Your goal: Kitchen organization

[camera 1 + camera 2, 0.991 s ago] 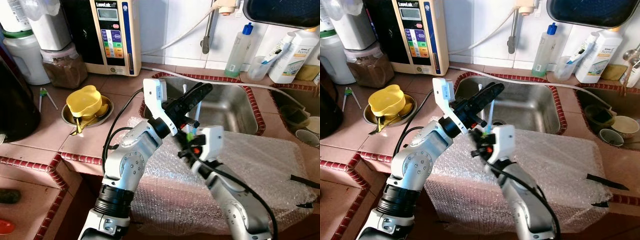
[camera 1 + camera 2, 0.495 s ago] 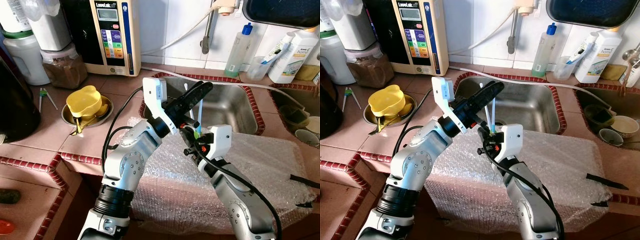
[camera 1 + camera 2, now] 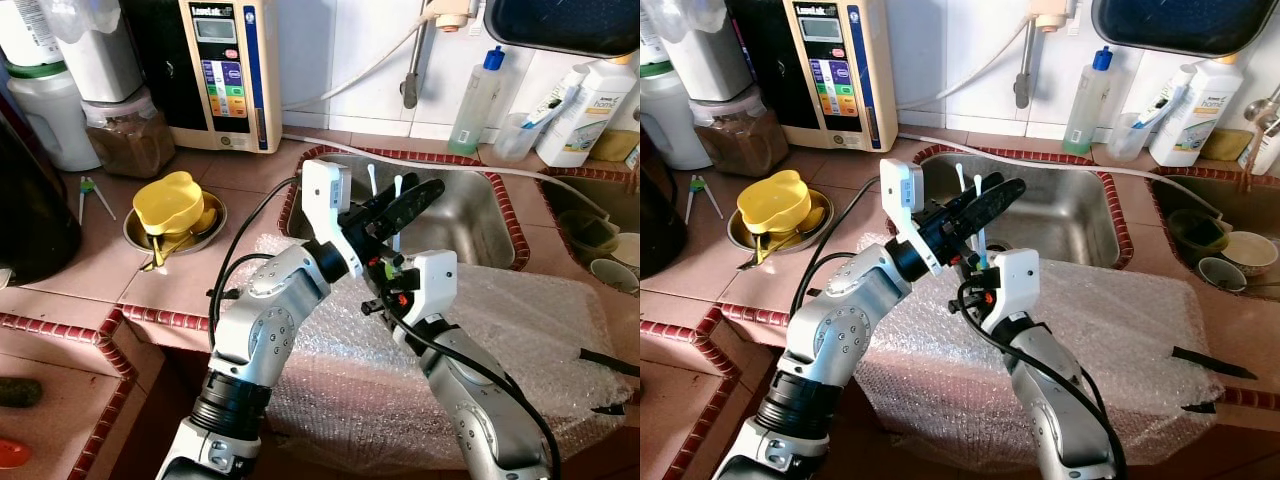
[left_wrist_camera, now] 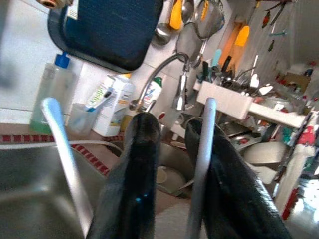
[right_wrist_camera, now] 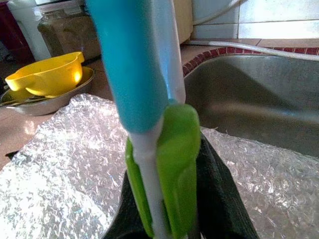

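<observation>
above the front edge of the sink (image 3: pixel 470 215), both arms meet over a sheet of bubble wrap (image 3: pixel 520 330) that covers the counter. right gripper (image 5: pixel 169 219) is closed on the lower ends of a pair of blue-and-white training chopsticks joined by a green clip, held upright. left gripper (image 3: pixel 400 205) reaches across from the robot's left; its two black fingers (image 4: pixel 137 169) are slightly parted around the upper shaft of one chopstick, while the other shaft passes just outside them. whether the fingers press on the shaft cannot be told. the white chopstick tips (image 3: pixel 397 184) stand above the left gripper. a yellow bowl (image 3: pixel 170 200) sits in a metal dish (image 3: pixel 135 232) on the tiled counter to the robot's left, well apart from the arms.
</observation>
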